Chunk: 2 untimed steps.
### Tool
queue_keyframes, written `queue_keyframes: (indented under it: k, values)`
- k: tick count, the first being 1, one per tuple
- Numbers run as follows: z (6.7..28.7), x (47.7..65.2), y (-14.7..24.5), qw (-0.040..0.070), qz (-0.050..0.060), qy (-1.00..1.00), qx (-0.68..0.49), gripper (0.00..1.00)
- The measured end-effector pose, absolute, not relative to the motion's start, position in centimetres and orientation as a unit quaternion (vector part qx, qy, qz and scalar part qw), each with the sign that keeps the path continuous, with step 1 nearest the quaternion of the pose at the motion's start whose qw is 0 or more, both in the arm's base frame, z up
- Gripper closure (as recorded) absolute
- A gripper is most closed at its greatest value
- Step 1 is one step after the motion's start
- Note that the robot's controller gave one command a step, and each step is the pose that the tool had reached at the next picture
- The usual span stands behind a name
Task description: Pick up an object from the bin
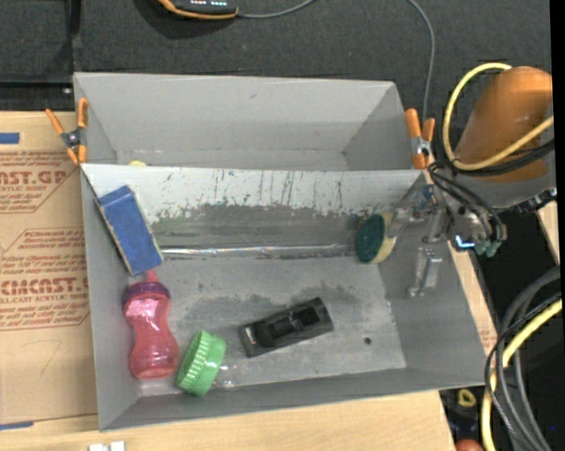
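My gripper hangs over the bin's right slope, low above the grey wall. Just left of it, a round dark-green scrub pad with a pale yellow edge is held up at the gripper's tip. The two touch, and the gripper holds the pad by its yellow side. A flat black clip-like tool lies on the floor further left and nearer the front.
A blue rectangular block leans against the left wall. Below it lies a pink baby bottle, and beside that a bright green screw cap on a clear container. The arm with its orange cover and yellow cables stands over the right rim.
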State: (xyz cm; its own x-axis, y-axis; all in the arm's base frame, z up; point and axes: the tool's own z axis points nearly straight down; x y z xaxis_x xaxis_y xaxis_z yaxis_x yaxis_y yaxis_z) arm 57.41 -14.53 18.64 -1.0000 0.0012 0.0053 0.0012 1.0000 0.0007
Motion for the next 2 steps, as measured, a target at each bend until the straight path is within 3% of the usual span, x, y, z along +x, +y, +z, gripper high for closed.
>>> queue_keyframes:
  k: [1, 2]
  values:
    - [19.1, 57.6, -14.5, -0.001, 0.0, -1.0, 0.0, 0.0]
    - [6.8, 57.4, -3.8, 0.001, -0.002, -0.967, 0.254, 0.0]
